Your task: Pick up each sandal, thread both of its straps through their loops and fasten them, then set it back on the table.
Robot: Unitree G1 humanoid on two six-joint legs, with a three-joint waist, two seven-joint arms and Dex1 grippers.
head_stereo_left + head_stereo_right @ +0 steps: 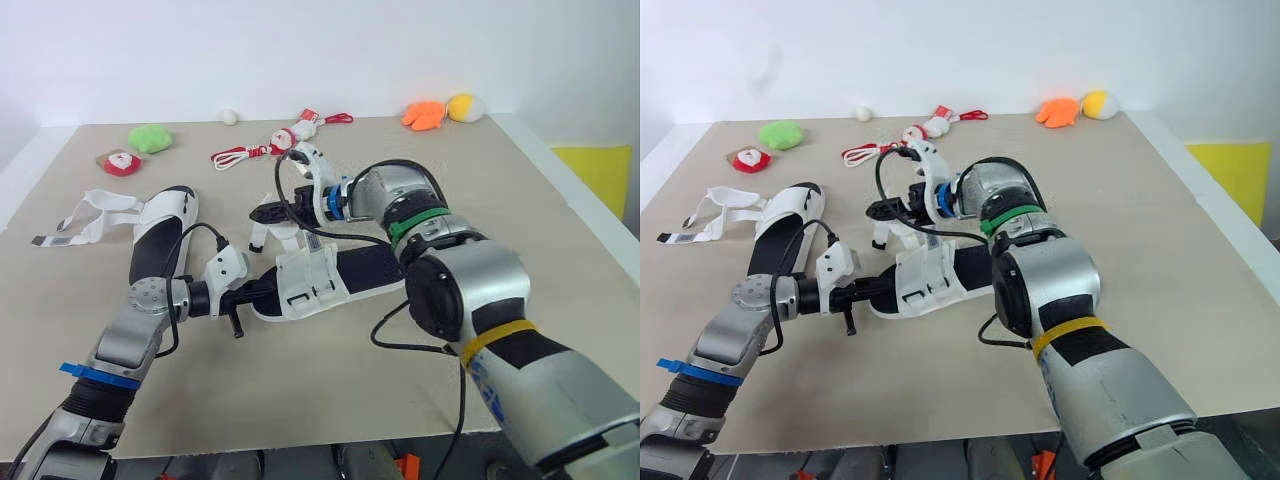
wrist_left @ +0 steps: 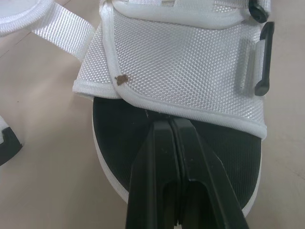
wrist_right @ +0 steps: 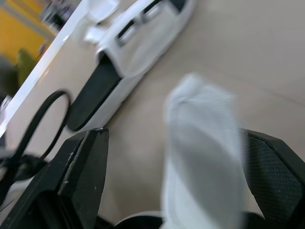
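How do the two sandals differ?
The left sandal's straps splay on the table; the middle sandal's wide strap is folded across its footbed. The left sandal is untouched; the middle sandal has the left gripper at one end, the right gripper around a strap. Both: white straps, black footbeds.

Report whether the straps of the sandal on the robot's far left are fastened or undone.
Undone: the white straps of that sandal lie splayed flat on the table, their ends free.

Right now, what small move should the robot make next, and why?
Probably close the right gripper: it stands open with a white strap between its fingers, while the shut left gripper sits at the toe end of the sandal.
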